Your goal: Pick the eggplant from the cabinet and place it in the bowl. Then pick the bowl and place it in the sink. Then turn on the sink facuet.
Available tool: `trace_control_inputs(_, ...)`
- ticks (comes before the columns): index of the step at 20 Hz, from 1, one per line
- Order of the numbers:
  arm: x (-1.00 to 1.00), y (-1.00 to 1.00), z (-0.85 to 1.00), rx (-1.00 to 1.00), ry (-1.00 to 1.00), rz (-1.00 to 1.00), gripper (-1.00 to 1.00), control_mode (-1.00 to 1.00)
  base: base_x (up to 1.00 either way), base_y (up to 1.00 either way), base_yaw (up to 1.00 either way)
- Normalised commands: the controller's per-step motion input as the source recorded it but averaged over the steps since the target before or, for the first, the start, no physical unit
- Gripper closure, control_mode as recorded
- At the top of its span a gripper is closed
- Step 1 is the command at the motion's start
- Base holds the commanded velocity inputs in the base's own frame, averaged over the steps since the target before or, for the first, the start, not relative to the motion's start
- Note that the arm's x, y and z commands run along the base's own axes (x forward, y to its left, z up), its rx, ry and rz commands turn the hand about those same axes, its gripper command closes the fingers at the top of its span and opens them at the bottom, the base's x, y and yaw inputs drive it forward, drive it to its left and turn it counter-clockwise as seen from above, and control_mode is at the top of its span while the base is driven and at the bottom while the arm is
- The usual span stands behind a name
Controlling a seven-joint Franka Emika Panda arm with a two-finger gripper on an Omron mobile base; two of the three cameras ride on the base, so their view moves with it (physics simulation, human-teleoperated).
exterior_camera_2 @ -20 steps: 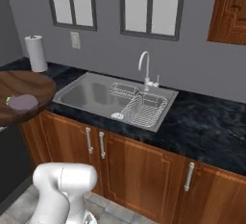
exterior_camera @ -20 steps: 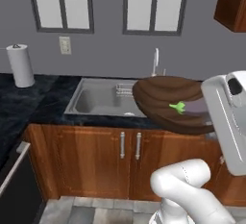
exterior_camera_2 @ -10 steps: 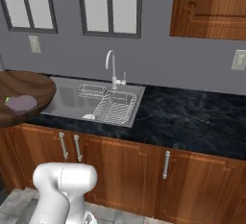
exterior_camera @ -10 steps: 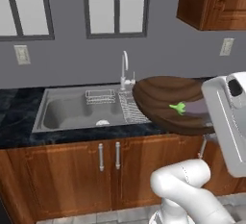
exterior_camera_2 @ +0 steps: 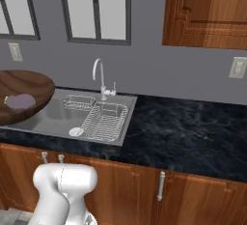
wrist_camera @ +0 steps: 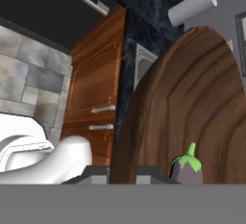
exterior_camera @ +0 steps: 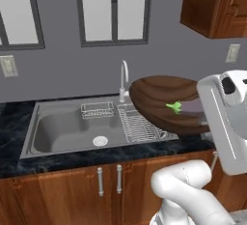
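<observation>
I see a black marble counter [exterior_camera_2: 193, 132] above wooden base cupboards [exterior_camera_2: 193, 200]. Two windows [exterior_camera: 113, 9] sit in the grey wall. A paper towel roll [wrist_camera: 192, 4] stands at the counter's far end.

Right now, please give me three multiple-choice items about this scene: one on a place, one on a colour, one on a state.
1. Where is the eggplant?
A. in the bowl
B. in the sink basin
C. on the counter

2. What colour is the eggplant's stem cap?
A. red
B. bright green
C. white

3. What state is the bowl in?
A. resting in the sink
C. held up in the air
B. upside down on the floor

Answers: 1 A, it lies inside the wooden bowl in every view. 2 B, the cap shows green against the purple. 3 C, the bowl hangs above counter height, beside the sink, and the gripper is shut on its rim in the hand view.
</observation>
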Motion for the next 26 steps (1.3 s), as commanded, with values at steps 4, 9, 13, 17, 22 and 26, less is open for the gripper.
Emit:
trace_control_inputs(4, 0.0, 0.0, 0.0, 0.0, 0.0, 0.0, 1.0, 1.0, 0.39, 0.14, 0.0)
trace_control_inputs(9, 0.0, 0.0, 0.0, 0.0, 0.0, 0.0, 1.0, 1.0, 0.41, 0.03, 0.0)
trace_control_inputs(13, 0.0, 0.0, 0.0, 0.0, 0.0, 0.0, 1.0, 1.0, 0.48, 0.0, 0.0)
trace_control_inputs(17, 0.0, 0.0, 0.0, 0.0, 0.0, 0.0, 1.0, 1.0, 0.51, 0.0, 0.0)
trace_control_inputs(22, 0.0, 0.0, 0.0, 0.0, 0.0, 0.0, 1.0, 1.0, 0.49, 0.0, 0.0)
trace_control_inputs(26, 0.0, 0.0, 0.0, 0.0, 0.0, 0.0, 1.0, 1.0, 0.25, 0.0, 0.0)
